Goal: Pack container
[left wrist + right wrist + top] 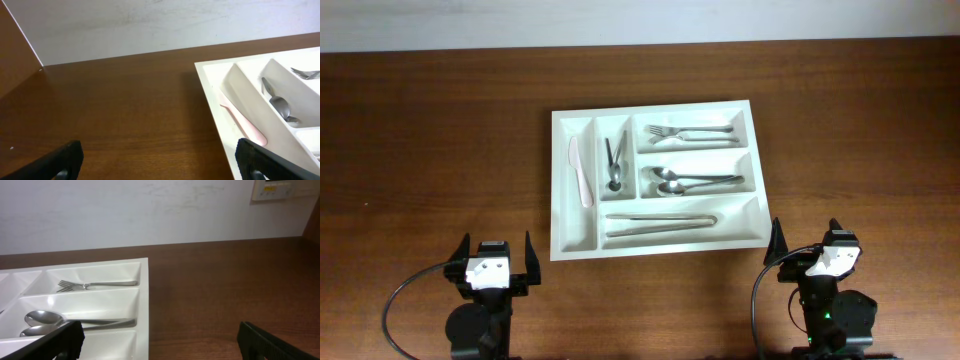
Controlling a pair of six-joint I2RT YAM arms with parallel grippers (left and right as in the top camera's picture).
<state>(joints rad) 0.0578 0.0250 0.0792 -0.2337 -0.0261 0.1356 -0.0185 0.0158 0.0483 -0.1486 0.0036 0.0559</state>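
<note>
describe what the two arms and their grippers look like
Both arms are black. The left gripper and right gripper each have two black pointed fingers with a white block behind them. A black cable loops out beside each arm. A small green light glows on the right arm.

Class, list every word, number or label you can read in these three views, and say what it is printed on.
No text can be read.
The wall panel bears small marks, too blurred to read.
The container and the table show no lettering.
</note>
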